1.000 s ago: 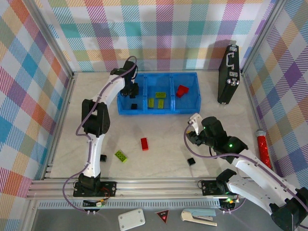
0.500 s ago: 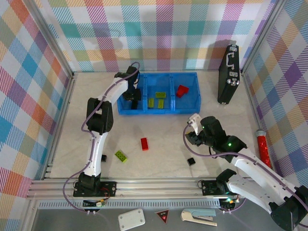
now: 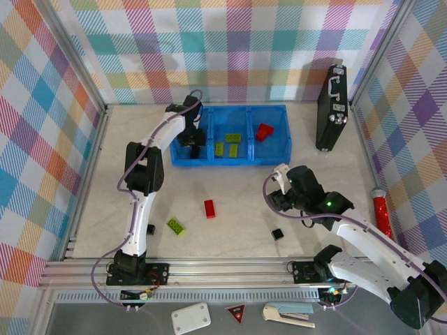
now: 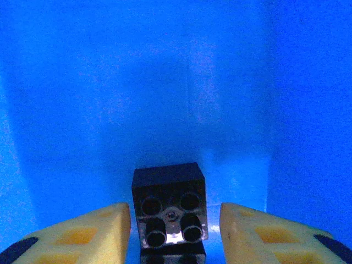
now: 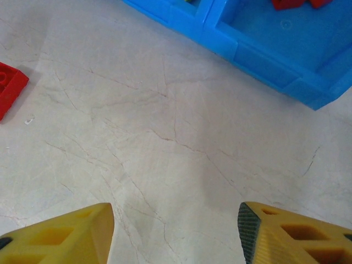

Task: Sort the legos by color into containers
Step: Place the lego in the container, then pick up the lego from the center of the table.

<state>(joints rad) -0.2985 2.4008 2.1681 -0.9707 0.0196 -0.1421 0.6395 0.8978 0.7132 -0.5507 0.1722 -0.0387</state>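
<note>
The blue tray (image 3: 272, 157) lies at the back of the table. My left gripper (image 3: 193, 139) reaches down into its left compartment. In the left wrist view this gripper (image 4: 175, 210) is open, with a black cube (image 4: 168, 203) lying between its fingers and blue showing on both sides. Lime-green bricks (image 3: 232, 138) lie in the middle compartment and red bricks (image 3: 263, 131) in the right one. On the table are a loose red brick (image 3: 209, 209), a green brick (image 3: 176, 226) and a black cube (image 3: 277, 234). My right gripper (image 3: 279, 190) hangs open over bare table (image 5: 175, 212).
A black upright case (image 3: 332, 105) stands at the back right. A red cylinder (image 3: 380, 209) lies by the right wall. Another small black cube (image 3: 150, 228) sits beside the left arm. The right wrist view has the tray corner (image 5: 264, 60) and the red brick (image 5: 8, 88).
My left gripper has moved down into the left compartment, over the black cube there. My right gripper has turned slightly.
</note>
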